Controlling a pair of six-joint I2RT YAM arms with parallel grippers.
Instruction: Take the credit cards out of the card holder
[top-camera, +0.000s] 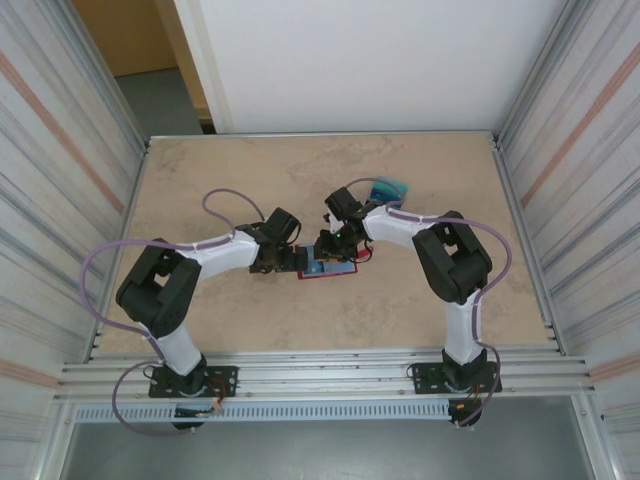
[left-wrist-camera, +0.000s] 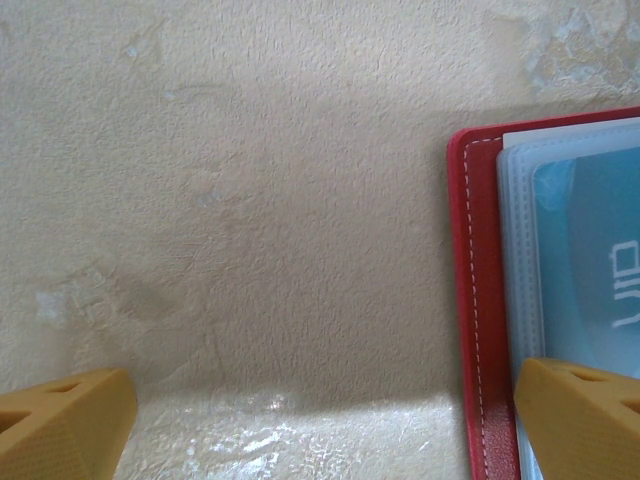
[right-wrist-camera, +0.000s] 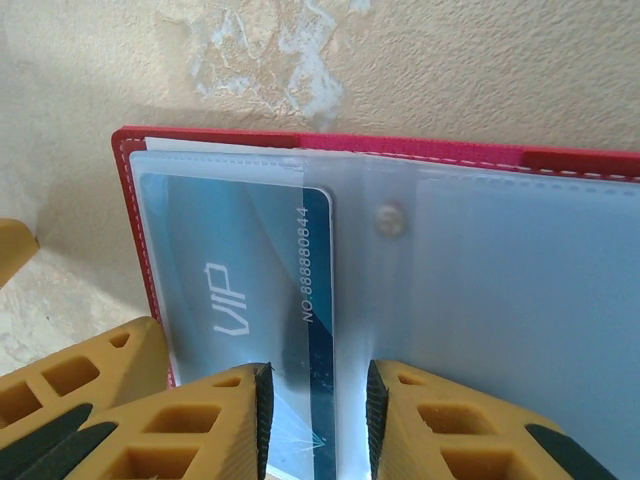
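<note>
If the sleeve (right-wrist-camera: 480, 300) is pinched with the VIP card (right-wrist-camera: 230, 270) by the right claw (right-wrist-camera: 315, 400) (grip unclear), the card holder (right-wrist-camera: 135, 200) could be dragged from beneath the wide-open left claw (left-wrist-camera: 325, 420).

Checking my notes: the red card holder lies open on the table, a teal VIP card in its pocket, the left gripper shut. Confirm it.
Not shut: the left wrist view shows the left gripper wide open. The card holder, table and VIP card are as stated.
</note>
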